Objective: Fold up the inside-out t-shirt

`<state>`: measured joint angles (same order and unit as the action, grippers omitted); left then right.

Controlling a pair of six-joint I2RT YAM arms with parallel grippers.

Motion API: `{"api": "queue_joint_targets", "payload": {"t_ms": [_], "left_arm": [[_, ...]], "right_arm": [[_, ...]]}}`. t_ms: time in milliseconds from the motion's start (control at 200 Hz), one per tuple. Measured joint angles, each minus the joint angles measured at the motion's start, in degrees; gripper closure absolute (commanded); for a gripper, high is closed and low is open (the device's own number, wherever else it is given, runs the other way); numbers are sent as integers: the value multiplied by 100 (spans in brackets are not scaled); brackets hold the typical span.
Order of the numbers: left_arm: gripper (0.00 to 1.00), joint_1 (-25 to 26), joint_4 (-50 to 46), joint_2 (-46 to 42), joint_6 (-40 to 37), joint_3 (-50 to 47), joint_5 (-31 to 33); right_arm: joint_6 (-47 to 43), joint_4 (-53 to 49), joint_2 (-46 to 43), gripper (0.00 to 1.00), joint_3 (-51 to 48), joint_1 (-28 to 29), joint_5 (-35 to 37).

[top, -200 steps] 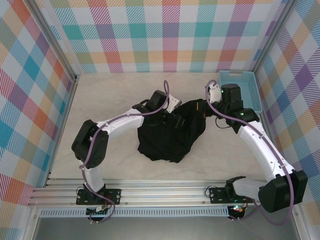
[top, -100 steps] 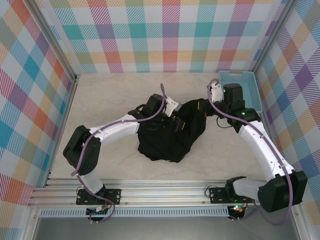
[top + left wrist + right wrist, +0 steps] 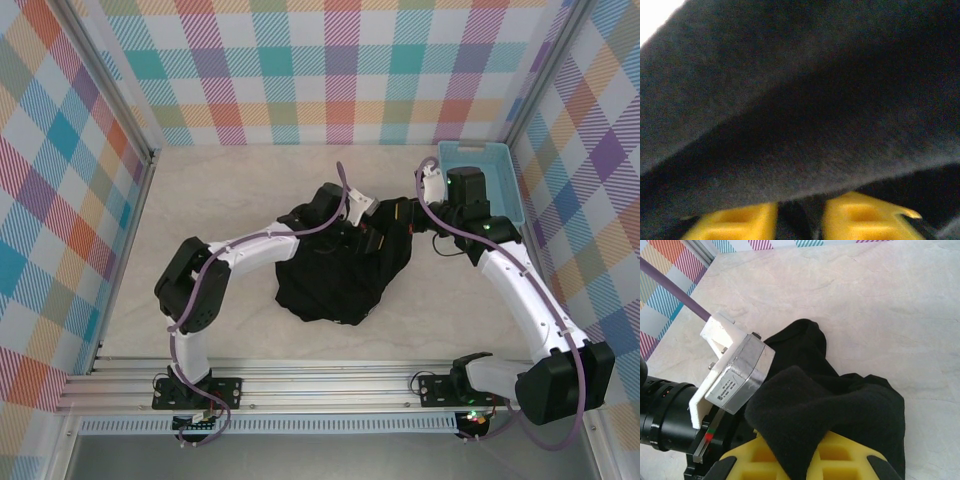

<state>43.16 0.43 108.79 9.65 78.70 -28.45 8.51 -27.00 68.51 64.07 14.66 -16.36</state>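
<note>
Top external view: the inside-out t-shirt (image 3: 340,270) lay as a crumpled black heap on the pale table (image 3: 220,180), about mid-table between the two arms. Its upper right corner was drawn up toward the right arm. The light-blue basket (image 3: 478,147) sat in the far right corner, apart from the cloth.

Right gripper (image 3: 402,214): in the right wrist view it (image 3: 800,452) was closed, and a thick fold of the black shirt (image 3: 805,405) rose from between its yellow fingers (image 3: 850,462). The cloth was pinched there and draped over both pads.

Left gripper (image 3: 368,236): reached into the top of the heap from the left, close to the right gripper. In the left wrist view its two yellow fingers (image 3: 735,222) stood near each other at the bottom edge, with a narrow dark gap between them. Black fabric (image 3: 800,110) hung across the frame right over them. I could not tell whether cloth sat in that gap, or whether the jaws were fully closed.

The right wrist view also caught the left arm's silver and white camera housing (image 3: 732,375), resting against the shirt's edge. A purple cable (image 3: 675,292) ran up from it to the left. A small lobe of cloth poked out past the housing onto bare table.
</note>
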Motion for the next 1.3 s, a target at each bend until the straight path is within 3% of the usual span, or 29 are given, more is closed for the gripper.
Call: {"api": "queue_joint_targets", "payload": {"t_ms": [90,340,490,695,850,1010,1180,1300], "left_arm": [[100,-66,42,-61,55,-15,2],[100,-529,31,-1637,44,-638,-111],[100,-800,15,-2723,44,-656,-98],[100,-850,-225,-3265,92,-544,59],[100,-883,-715,-3270,103,-227,372],[100,-887,-1141,-3281,-42,-11,643],[100,-898,-1539,-3281,-179,81,804],[100,-933,-1757,-3281,-223,184,846]], "right_arm": [[-2,-2,0,100,0,-7,59],[-26,157,-63,100,0,-39,188],[50,461,-72,94,66,-39,-52],[302,507,203,87,782,-37,181],[282,411,481,71,1029,-37,328],[-17,326,417,50,946,-37,-284],[-24,166,166,39,872,-39,87],[-61,450,-61,31,457,26,-120]]}}
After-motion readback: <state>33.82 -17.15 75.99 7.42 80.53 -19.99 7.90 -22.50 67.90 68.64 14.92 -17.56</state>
